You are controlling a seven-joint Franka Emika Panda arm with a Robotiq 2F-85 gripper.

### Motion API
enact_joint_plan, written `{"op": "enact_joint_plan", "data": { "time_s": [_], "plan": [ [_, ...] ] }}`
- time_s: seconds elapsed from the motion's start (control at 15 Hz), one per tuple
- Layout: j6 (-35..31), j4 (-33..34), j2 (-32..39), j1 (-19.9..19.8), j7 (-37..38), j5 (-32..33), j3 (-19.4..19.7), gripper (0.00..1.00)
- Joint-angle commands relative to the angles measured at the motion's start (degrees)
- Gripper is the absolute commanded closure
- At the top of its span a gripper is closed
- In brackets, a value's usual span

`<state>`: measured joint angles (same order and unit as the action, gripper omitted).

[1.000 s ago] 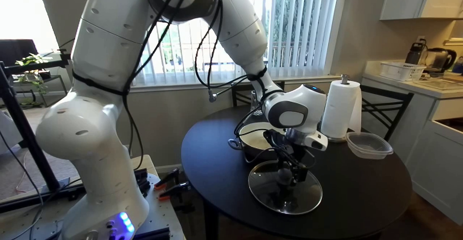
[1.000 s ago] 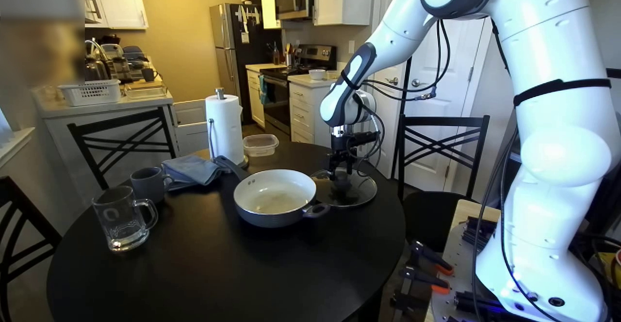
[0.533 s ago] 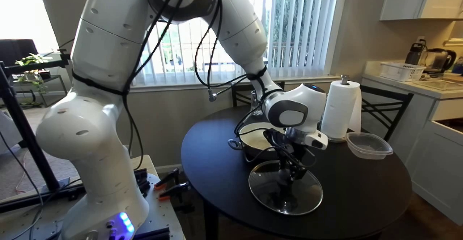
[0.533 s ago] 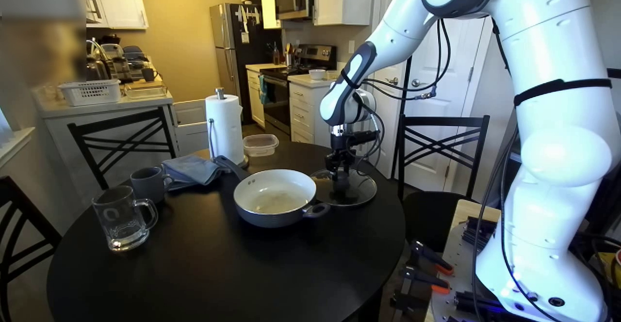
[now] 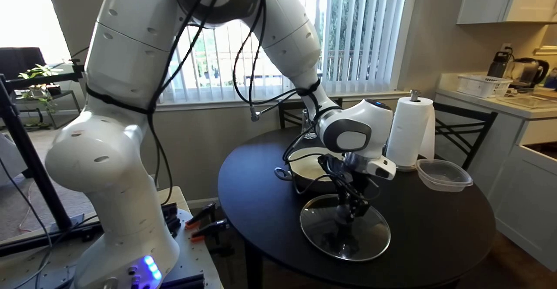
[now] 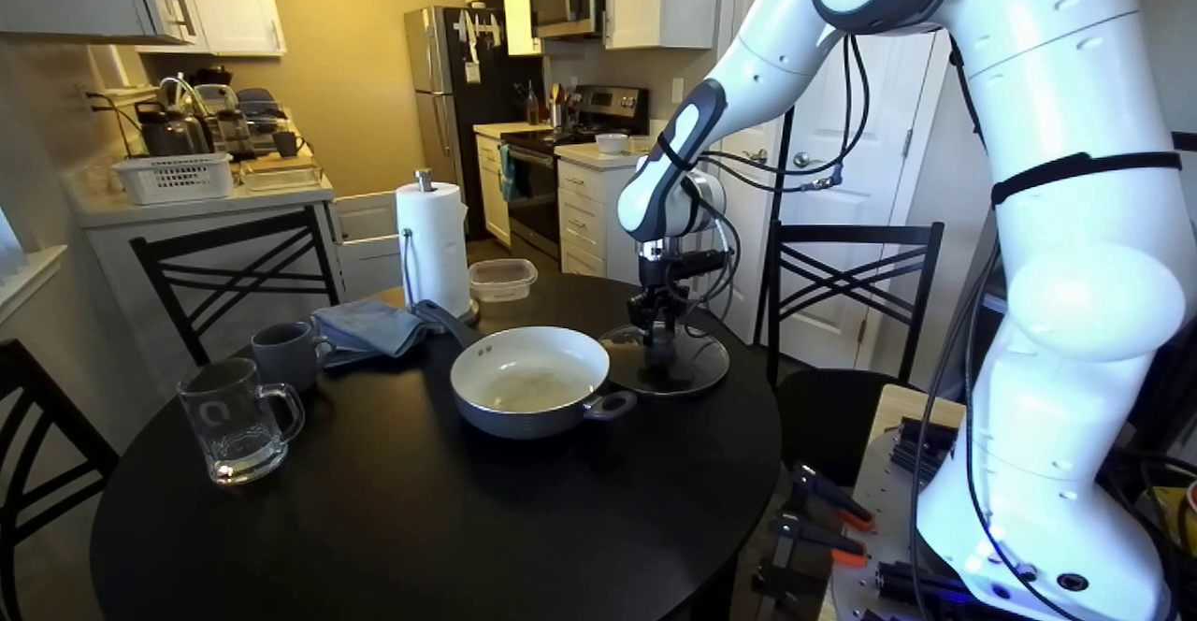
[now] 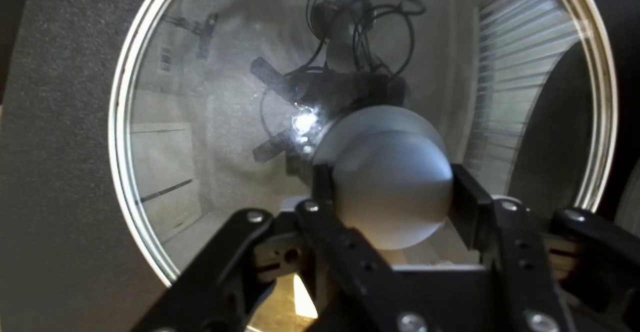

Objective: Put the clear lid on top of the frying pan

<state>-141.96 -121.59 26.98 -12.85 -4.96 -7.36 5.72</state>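
Note:
The clear lid (image 5: 315, 228), round glass with a thin metal rim, lies beside the frying pan (image 6: 528, 382) in both exterior views. Its rounded grey knob (image 7: 392, 197) fills the gap in the wrist view, where my gripper (image 7: 390, 187) is shut on it, one finger pressed against either side. Seen from outside, my gripper (image 6: 659, 326) points straight down over the lid's middle. Whether the lid touches the table or hangs barely above it, I cannot tell. The pan stands upright, uncovered, with a pale inside, a long dark handle and a small loop handle.
A paper towel roll (image 6: 435, 247), a folded blue cloth (image 6: 369, 329) and a clear plastic container (image 6: 503, 280) stand beyond the pan. A grey mug (image 6: 283, 356) and a glass mug (image 6: 234, 425) are on the table (image 6: 421, 518). Chairs surround it.
My fingers have closed onto the lid's knob. The gripper sits about as high as a second ago, and the lid has shifted a little, away from the pan.

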Motion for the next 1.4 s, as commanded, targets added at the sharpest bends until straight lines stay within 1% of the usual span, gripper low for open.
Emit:
{"op": "enact_joint_plan", "data": {
  "time_s": [0.0, 0.27, 0.73, 1.07, 1.13, 1.33],
  "plan": [
    [2.54, -1.1, -3.44, 2.22, 5.76, 3.31, 3.34, 0.67],
    [5.0, -0.67, -4.86, 3.78, 10.21, 7.08, 5.88, 0.67],
    [10.35, -0.68, -10.65, 6.38, 13.99, 13.26, 6.69, 0.67],
    [13.25, -0.56, -15.11, 7.4, 13.24, 15.75, 5.35, 0.67],
    [13.75, -0.29, -15.54, 7.44, 12.18, 15.45, 4.74, 0.67],
    [14.83, 1.24, -15.32, 8.39, 12.0, 15.87, 3.12, 0.67]
  ]
}}
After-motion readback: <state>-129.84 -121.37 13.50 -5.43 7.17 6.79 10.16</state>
